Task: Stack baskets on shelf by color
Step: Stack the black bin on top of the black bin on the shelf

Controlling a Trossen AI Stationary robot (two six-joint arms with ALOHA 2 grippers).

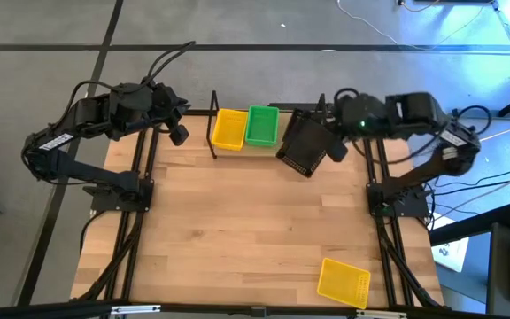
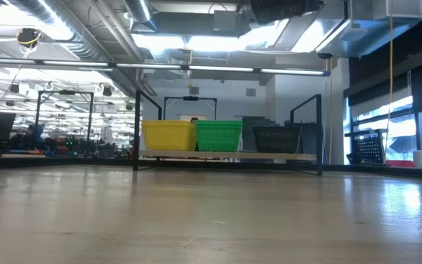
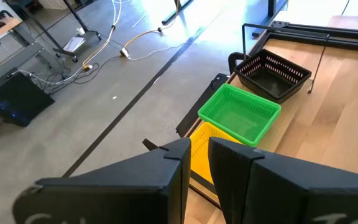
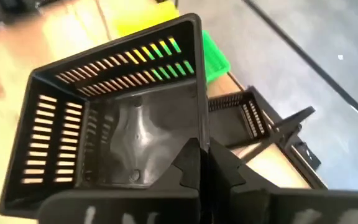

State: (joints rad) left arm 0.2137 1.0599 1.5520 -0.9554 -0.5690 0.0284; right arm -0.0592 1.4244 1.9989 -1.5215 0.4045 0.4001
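Above the shelf's right end, the right hand [image 1: 333,142] is clamped on a black slotted plastic basket's [image 1: 305,146] rim (tilted, off the board). Beside it on the black-barred shelf [image 1: 212,124] sit green [image 1: 262,125] and yellow mesh baskets [image 1: 229,129]; another black basket [image 2: 275,138] stands there. Left hand [image 1: 178,135] hangs slightly parted, holding nothing. A second yellow basket [image 1: 343,282] lies on the wooden tabletop [image 1: 246,221].

Wooden tabletop, grey floor, cables and workshop clutter lying around it

A pale wooden tabletop [image 1: 255,230] is filling the middle; white cables [image 3: 132,37] are trailing across the grey floor [image 1: 237,22]; ceiling lights [image 2: 196,44] are glowing overhead; a white roll [image 2: 420,158] is standing by the window.
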